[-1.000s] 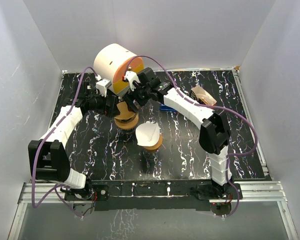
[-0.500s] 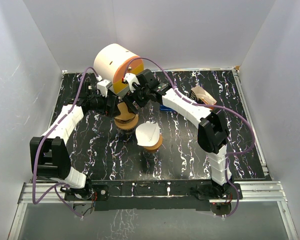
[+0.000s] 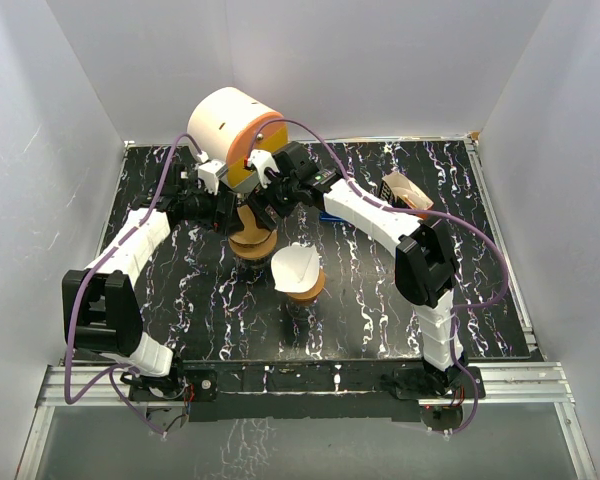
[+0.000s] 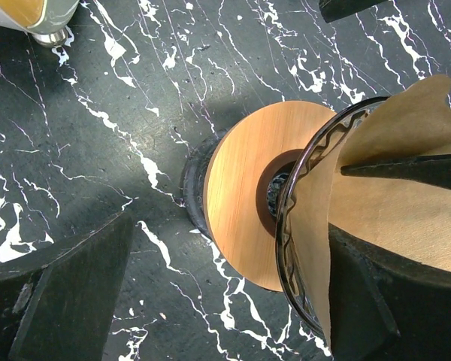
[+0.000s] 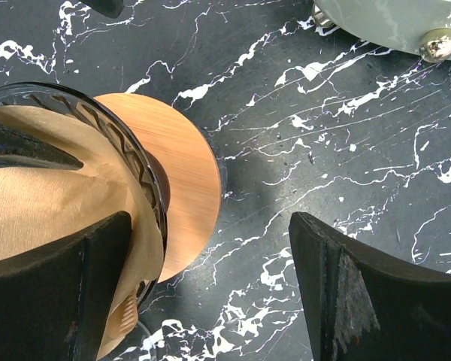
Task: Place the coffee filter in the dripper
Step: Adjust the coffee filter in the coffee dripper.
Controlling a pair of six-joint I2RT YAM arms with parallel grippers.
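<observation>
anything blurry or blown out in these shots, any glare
Top external: even soft light, bright white walls, faint shadows on the table. Left wrist: wooden base sharp, near pincer fingers dark with little detail. Right wrist: bright glint on the metal foot.

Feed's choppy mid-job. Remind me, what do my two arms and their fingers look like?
The left arm and right arm match: white shells between bulky black joints. A purple cable loops along each. The fingers are matte black, broad and wedge-shaped, and a white block sits at each wrist. I can't read any markings.
</observation>
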